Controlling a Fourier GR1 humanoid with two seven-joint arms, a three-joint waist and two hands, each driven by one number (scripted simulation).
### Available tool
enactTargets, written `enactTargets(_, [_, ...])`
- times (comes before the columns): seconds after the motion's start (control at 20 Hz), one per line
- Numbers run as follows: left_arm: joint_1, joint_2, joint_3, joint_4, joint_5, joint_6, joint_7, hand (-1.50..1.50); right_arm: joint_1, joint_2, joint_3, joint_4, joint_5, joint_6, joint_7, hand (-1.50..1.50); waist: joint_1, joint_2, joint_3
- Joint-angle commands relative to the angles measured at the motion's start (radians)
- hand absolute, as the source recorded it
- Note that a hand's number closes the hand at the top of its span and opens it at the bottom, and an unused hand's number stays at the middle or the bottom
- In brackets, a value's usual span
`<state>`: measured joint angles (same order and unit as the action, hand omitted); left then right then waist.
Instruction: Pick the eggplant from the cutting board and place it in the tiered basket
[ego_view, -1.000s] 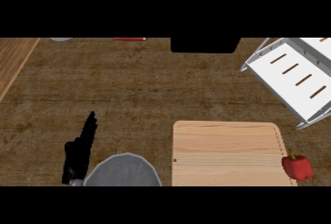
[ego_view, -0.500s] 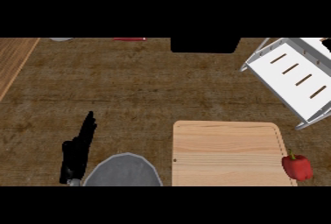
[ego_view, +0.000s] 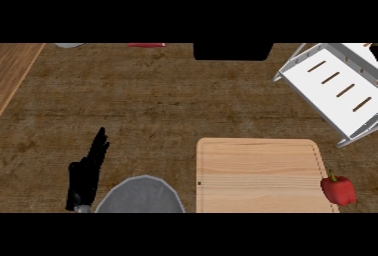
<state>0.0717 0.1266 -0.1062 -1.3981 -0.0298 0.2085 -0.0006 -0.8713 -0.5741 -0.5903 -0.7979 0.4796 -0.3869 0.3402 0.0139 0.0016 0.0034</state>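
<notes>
Pale wooden cutting board (ego_view: 258, 175) lying flat, white tiered basket (ego_view: 336, 85) upper right

Little has shifted over the last second: my left hand (ego_view: 87, 172) rests open at the lower left, slightly further left than before, red pepper (ego_view: 338, 189) unmoved.

Left hand (ego_view: 87, 172) at seven o'clock, fingers straight and pointing up, resting beside grey plate (ego_view: 142, 196) at six. Wooden board (ego_view: 258, 175) at five o'clock on brown counter (ego_view: 148, 100). Red pepper (ego_view: 338, 190) at four, touching board's right edge. White basket (ego_view: 336, 85) at two o'clock, tilted. Black block (ego_view: 232, 51) at twelve.
</notes>
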Motion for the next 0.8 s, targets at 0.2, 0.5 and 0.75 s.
enactTargets(0.2, [0.021,0.005,0.016,0.006,-0.004,0.011,0.015,0.0,0.116,-0.115,-0.096,-0.143,0.018,-0.173,0.073,-1.5,-0.038,-0.009,-0.004])
enactTargets(0.5, [0.085,-0.013,0.017,-0.002,-0.01,0.033,-0.021,0.0,0.365,-0.186,-0.238,-0.383,-0.09,-0.043,0.181,-1.5,-0.075,-0.018,-0.004])
enactTargets(0.75, [0.097,0.025,0.05,-0.047,0.023,0.003,0.019,0.0,0.605,-0.188,-0.417,-0.618,-0.243,0.128,0.215,-1.5,-0.089,-0.021,-0.004])
